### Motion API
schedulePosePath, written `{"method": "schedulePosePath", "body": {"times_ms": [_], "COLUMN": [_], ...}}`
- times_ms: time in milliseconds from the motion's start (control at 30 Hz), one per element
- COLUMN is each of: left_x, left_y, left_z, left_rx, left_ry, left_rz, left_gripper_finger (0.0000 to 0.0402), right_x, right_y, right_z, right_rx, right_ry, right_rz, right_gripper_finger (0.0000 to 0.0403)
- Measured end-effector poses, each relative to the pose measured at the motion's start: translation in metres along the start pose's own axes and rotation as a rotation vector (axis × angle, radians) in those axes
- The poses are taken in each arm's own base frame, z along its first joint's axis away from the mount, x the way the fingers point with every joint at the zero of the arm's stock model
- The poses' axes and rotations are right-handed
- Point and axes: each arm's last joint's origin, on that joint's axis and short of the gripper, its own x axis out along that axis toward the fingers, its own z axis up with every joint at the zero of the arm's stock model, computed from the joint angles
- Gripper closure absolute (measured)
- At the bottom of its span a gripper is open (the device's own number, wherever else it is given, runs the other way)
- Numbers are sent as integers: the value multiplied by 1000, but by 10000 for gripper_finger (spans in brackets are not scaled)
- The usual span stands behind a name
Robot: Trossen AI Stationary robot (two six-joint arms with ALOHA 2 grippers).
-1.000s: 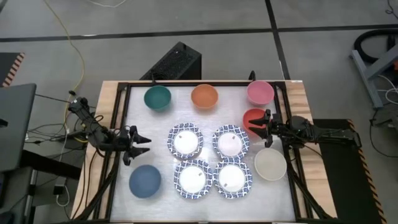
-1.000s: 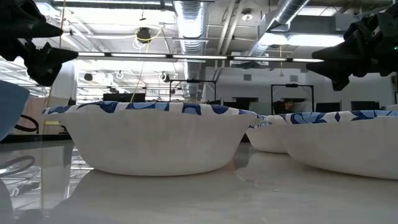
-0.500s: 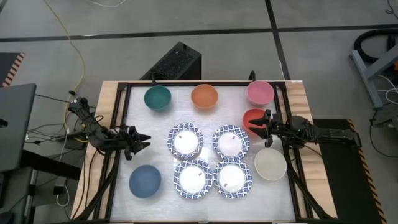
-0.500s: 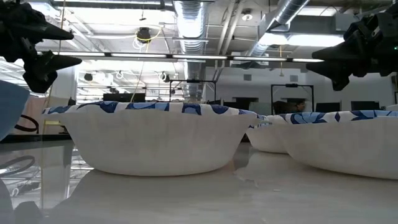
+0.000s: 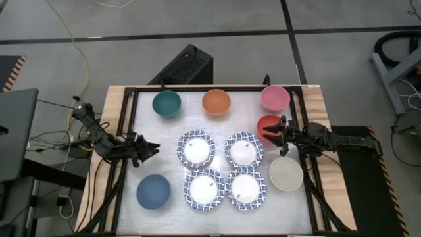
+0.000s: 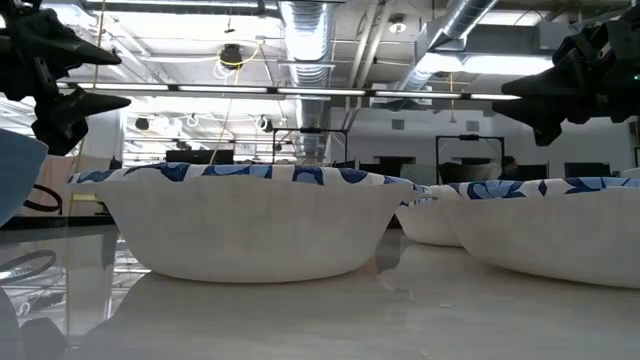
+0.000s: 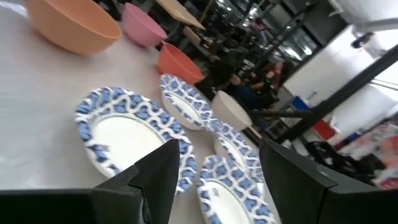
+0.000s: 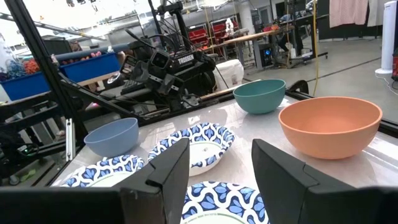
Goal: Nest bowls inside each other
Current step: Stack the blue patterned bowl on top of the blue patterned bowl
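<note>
Ten bowls stand upright on their bases on the white table. Along the far side are a teal bowl (image 5: 166, 103), an orange bowl (image 5: 216, 102) and a pink bowl (image 5: 275, 97). A red bowl (image 5: 267, 124) and a cream bowl (image 5: 286, 174) stand at the right, a dark blue bowl (image 5: 153, 191) at the near left. Several white bowls with blue-patterned rims (image 5: 196, 149) fill the middle. My left gripper (image 5: 151, 149) hovers open at the left edge. My right gripper (image 5: 281, 135) hovers open over the red bowl. Both point level toward the middle.
A black frame (image 5: 129, 131) runs around the table. A black box (image 5: 187, 66) stands on the floor beyond the far edge. Cables and a laptop (image 5: 16, 131) lie to the left. Bare table shows between the far row and the patterned bowls (image 5: 217, 125).
My left gripper has rolled about its own pointing line while staying in place: from above its two fingers stood spread apart and now lie nearly over each other. It stays open. The bowls have not moved.
</note>
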Motion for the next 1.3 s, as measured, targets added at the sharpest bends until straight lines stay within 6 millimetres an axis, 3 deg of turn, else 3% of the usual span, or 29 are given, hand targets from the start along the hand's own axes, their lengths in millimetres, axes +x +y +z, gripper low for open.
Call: {"method": "schedulePosePath", "body": {"times_ms": [333,467,800,1100,1167,1300], "left_x": [0,-1,-2,-7,-7,-4], "left_y": [1,1,-17,-34,-38,-50], "left_z": [2,7,40,75,80,92], "left_rx": [-6,-62,-258,-209,-184,-159], "left_ry": [-44,-152,-271,-371,-383,-383], "left_rz": [45,129,-81,-106,-94,-126], "left_gripper_finger": [190,190,190,189,189,189], "right_x": [0,0,0,0,0,0], "right_y": [0,0,0,0,0,-3], "right_z": [0,0,0,0,0,1], "right_rx": [0,0,0,0,-71,-440], "right_ry": [0,0,0,0,-2,-3], "right_rz": [0,0,0,0,-11,-57], "right_gripper_finger": [207,207,207,207,207,207]}}
